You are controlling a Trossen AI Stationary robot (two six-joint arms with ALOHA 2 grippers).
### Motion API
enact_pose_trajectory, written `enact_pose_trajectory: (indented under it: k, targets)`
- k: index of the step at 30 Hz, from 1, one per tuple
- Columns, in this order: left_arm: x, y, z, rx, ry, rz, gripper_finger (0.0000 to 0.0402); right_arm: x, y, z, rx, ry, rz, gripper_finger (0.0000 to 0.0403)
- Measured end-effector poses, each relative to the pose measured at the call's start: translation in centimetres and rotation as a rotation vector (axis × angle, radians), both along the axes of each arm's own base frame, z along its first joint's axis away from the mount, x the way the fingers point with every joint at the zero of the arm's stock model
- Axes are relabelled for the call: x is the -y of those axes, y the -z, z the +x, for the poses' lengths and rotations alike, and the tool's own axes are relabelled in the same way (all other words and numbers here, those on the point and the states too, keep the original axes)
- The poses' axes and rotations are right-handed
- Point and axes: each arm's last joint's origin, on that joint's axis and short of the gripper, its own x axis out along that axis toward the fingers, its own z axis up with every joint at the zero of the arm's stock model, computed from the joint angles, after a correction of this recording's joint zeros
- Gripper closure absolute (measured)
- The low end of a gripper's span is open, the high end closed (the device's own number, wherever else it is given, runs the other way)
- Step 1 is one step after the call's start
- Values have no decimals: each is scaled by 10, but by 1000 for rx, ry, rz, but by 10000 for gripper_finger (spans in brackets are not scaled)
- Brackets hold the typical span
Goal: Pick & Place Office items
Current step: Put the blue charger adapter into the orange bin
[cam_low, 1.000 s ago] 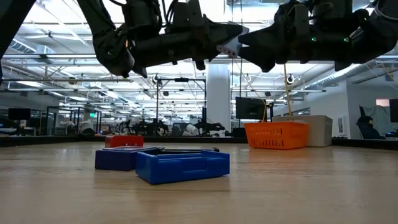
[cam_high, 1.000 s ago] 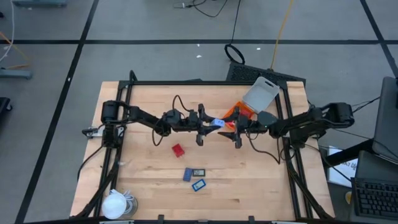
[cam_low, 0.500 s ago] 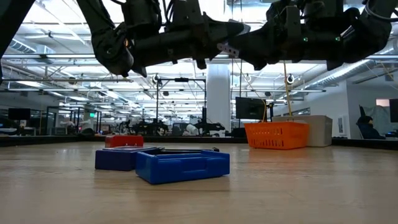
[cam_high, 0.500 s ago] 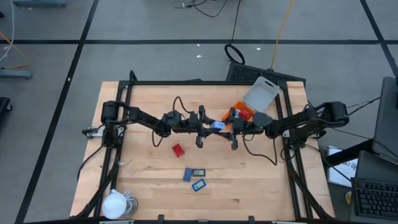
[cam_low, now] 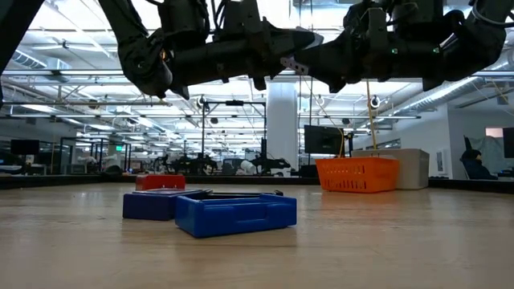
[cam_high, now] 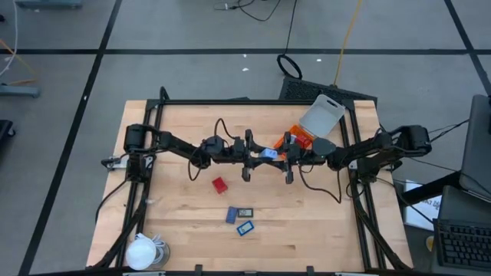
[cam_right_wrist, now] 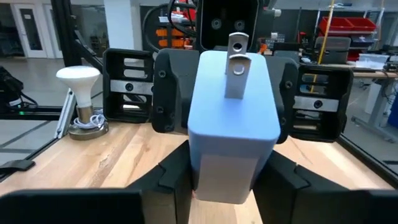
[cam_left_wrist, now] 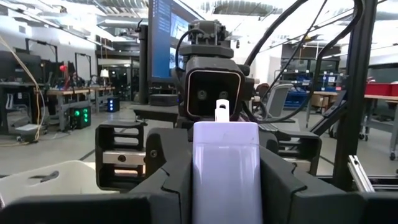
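Both the left gripper (cam_high: 257, 154) and right gripper (cam_high: 278, 154) clenched one pale plug (cam_high: 268, 153) mid-air at the table's centre; an early release risked dropping it.

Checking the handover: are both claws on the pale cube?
Yes, the left claw and right claw both grip the pale cube in mid-air.

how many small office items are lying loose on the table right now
4 visible: a red block near the middle, and a dark flat rectangle and two blue ones nearer the front edge. A pale blue cube is held aloft between both grippers; more may be hidden under the arms.
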Motion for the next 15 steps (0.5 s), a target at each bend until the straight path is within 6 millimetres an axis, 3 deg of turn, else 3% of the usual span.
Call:
enact_pose_trajectory:
  k: [9,15]
  targets:
    - [-8,-18,-9,-27,2,-78,152,12,5,-2,-84,34,58,288]
    - [-13,-32,-18,-169,-16,-104,103,18,0,-14,-176,73,59,288]
